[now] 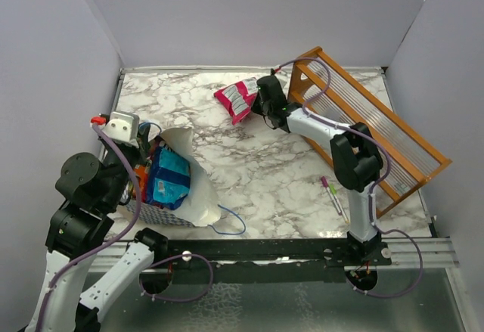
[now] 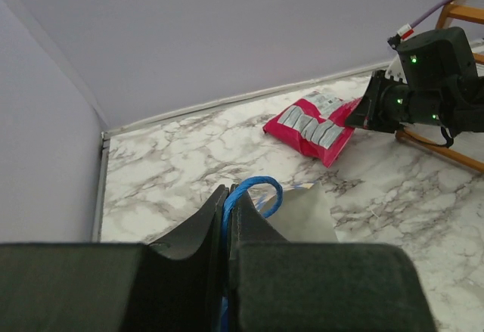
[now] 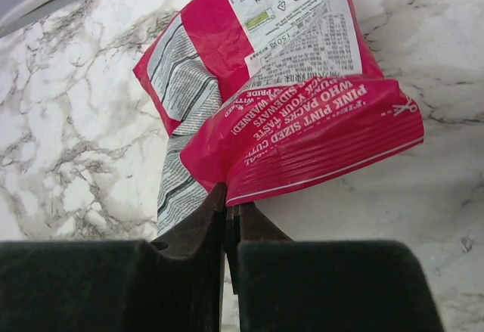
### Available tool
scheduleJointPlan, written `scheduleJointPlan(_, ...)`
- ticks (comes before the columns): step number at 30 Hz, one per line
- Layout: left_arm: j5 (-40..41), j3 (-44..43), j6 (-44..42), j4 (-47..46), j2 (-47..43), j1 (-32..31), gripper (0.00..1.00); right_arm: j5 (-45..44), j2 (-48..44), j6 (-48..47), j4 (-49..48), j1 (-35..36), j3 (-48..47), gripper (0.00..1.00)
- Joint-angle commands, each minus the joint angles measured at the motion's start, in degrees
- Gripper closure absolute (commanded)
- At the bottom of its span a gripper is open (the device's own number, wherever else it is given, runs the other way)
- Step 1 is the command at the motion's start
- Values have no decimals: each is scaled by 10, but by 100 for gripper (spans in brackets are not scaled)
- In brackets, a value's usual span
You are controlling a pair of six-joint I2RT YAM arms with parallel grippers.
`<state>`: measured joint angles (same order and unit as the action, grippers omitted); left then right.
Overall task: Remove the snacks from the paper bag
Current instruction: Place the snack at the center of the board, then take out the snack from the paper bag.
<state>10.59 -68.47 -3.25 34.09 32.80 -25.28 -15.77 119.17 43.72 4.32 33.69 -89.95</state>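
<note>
Now, crinkly pink packet (image 1: pixel 237 99), boxy checkered bag (image 1: pixel 198 188)

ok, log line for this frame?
left gripper: shut on bag handle | right gripper: opening at pink packet, on table | paper bag: blue packet inside

Illumination is bright, even and diffuse in all three views; the source cannot be identified. Shadows on the marble table (image 1: pixel 249 158) are faint and soft-edged. The pink packet (image 3: pixel 302 120) carries a slight sheen, and its print is sharp. In the wrist views the left claw (image 2: pixel 227 211) and right claw (image 3: pixel 231 215) read dark and blurred. The paper bag handle (image 2: pixel 253 192) is soft.
</note>
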Motion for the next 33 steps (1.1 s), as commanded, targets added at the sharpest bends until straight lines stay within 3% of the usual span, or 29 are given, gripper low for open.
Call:
scheduleJointPlan(1, -39, 9, 21, -14, -20, -3, 100, 12, -51, -9, 35, 4, 43, 87)
scheduleJointPlan(7, -47, 20, 34, -28, -30, -3, 100, 53, -98, -57, 107, 10, 62, 50)
scheduleJointPlan(10, -42, 22, 32, -25, -33, -3, 100, 94, -142, -115, 140, 13, 81, 41)
scheduleJointPlan(16, -25, 39, 40, -47, -56, -3, 100, 146, -287, -271, 100, 66, 183, 25)
scheduleJointPlan(20, -30, 49, 52, -52, -53, -3, 100, 190, -352, -329, 110, 114, 200, 20)
scheduleJointPlan(26, -26, 55, 56, -61, -52, -3, 100, 198, -384, -273, 61, 262, 191, 19)
scheduleJointPlan(29, -22, 53, 59, -64, -50, -3, 100, 166, -352, -226, 25, 340, 164, 19)
scheduleJointPlan(33, -9, 41, 67, -46, -40, -3, 100, 41, -308, -204, -49, 445, 150, 19)
